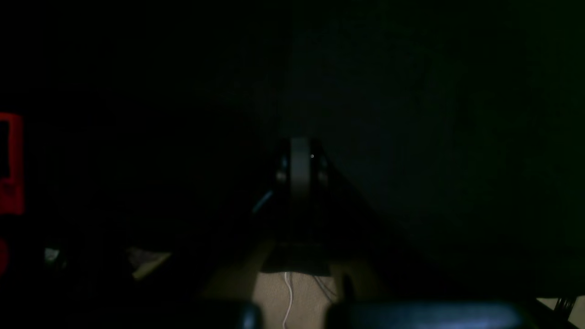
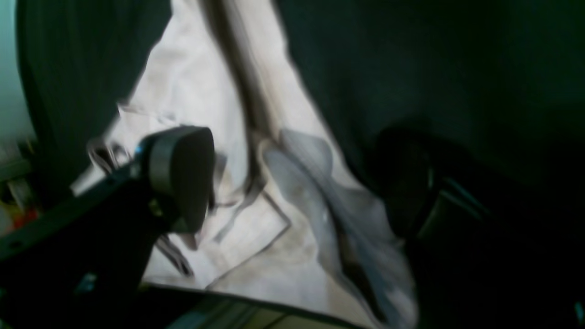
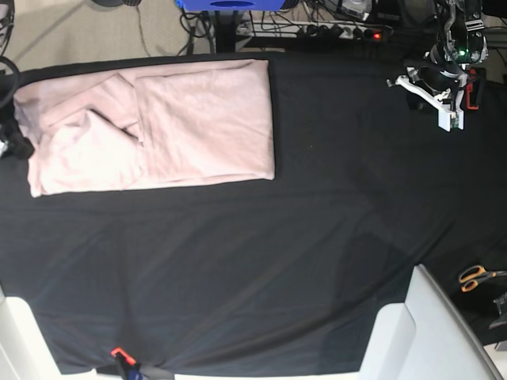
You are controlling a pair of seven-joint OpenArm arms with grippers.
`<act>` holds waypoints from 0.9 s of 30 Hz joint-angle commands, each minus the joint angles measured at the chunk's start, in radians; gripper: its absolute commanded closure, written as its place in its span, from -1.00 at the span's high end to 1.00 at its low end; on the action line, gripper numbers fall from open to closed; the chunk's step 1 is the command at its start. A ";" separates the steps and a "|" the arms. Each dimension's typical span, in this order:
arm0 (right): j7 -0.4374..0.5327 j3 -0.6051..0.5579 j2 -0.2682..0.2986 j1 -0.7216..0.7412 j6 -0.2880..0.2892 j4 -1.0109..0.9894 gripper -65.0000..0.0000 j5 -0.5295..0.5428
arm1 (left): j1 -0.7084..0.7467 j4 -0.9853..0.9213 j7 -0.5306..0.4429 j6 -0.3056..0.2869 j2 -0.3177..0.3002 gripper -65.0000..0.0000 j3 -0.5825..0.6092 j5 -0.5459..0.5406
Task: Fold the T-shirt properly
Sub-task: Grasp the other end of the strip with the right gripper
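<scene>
Black table cloth (image 3: 261, 261) bears the folded T-shirt (image 3: 158, 127) far-left.

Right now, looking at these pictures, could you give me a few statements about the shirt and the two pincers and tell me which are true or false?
1. The T-shirt lies at the far left end of the black table cloth. True.
2. The right pincer is clamped shut. False: it is open, with the shirt between its fingers.
3. The left pincer is shut. True.
4. The scissors lie on the shirt. False: they lie off the cloth's right edge.
</scene>
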 commanded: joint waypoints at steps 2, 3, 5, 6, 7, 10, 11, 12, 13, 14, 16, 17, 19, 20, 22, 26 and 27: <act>-0.073 -0.059 -0.066 -0.037 -0.023 0.021 0.65 -0.075 | 0.002 0.012 -0.017 -0.002 -0.015 -1.00 -0.005 -0.006; -0.073 -0.081 -0.082 -0.046 -0.023 0.056 0.65 -0.075 | 0.002 0.012 -0.017 -0.002 -0.015 -1.00 -0.005 -0.006; -0.074 -0.127 -0.102 -0.072 -0.023 0.110 0.65 -0.075 | 0.002 0.012 -0.017 -0.002 -0.015 -1.00 -0.005 -0.006; -0.074 -0.147 -0.106 -0.083 -0.023 0.130 0.65 -0.074 | 0.002 0.012 -0.017 -0.002 -0.015 -1.00 -0.005 -0.006; -0.074 -0.162 -0.111 -0.091 -0.023 0.139 0.65 -0.074 | 0.002 0.012 -0.017 -0.002 -0.015 -1.00 -0.005 -0.006; -0.076 -0.190 -0.112 -0.101 -0.023 0.141 0.64 -0.074 | 0.002 0.012 -0.017 -0.002 -0.015 -1.00 -0.005 -0.006; -0.074 -0.194 -0.112 -0.108 -0.023 0.141 0.64 -0.074 | 0.002 0.012 -0.017 -0.002 -0.015 -1.00 -0.005 -0.006; -0.074 -0.201 -0.112 -0.111 -0.023 0.141 0.64 -0.074 | 0.002 0.012 -0.017 -0.002 -0.015 -1.00 -0.005 -0.006; -0.074 -0.205 -0.112 -0.114 -0.023 0.141 0.59 -0.074 | 0.002 0.012 -0.017 -0.002 -0.015 -1.00 -0.005 -0.006; -0.074 -0.210 -0.112 -0.114 -0.023 0.141 0.51 -0.074 | 0.002 0.012 -0.017 -0.002 -0.015 -1.00 -0.005 -0.006; -0.073 -0.210 -0.114 -0.115 -0.023 0.141 0.26 -0.075 | -0.001 0.011 -0.017 -0.002 -0.006 -1.00 -0.005 -0.006; -0.073 -0.210 -0.118 -0.115 -0.023 0.141 0.14 -0.077 | -0.001 0.008 -0.017 -0.002 -0.002 -1.00 -0.005 -0.006; -0.073 -0.210 -0.125 -0.115 -0.023 0.141 -0.08 -0.078 | -0.004 -0.008 -0.017 -0.002 0.003 -1.00 -0.005 -0.006; -0.073 -0.210 -0.126 -0.115 -0.023 0.141 -0.18 -0.080 | -0.004 -0.017 -0.017 -0.002 0.003 -1.00 -0.005 -0.006; -0.073 -0.210 -0.126 -0.114 -0.023 0.141 -0.36 -0.080 | -0.004 -0.028 -0.017 -0.002 0.005 -1.00 -0.005 -0.006; -0.073 -0.210 -0.126 -0.111 -0.023 0.141 -0.84 -0.080 | -0.004 -0.031 -0.019 -0.002 0.005 -1.00 -0.005 -0.006; -0.073 -0.210 -0.126 -0.109 -0.023 0.141 -0.98 -0.080 | -0.004 -0.031 -0.019 -0.002 0.005 -1.00 -0.005 -0.006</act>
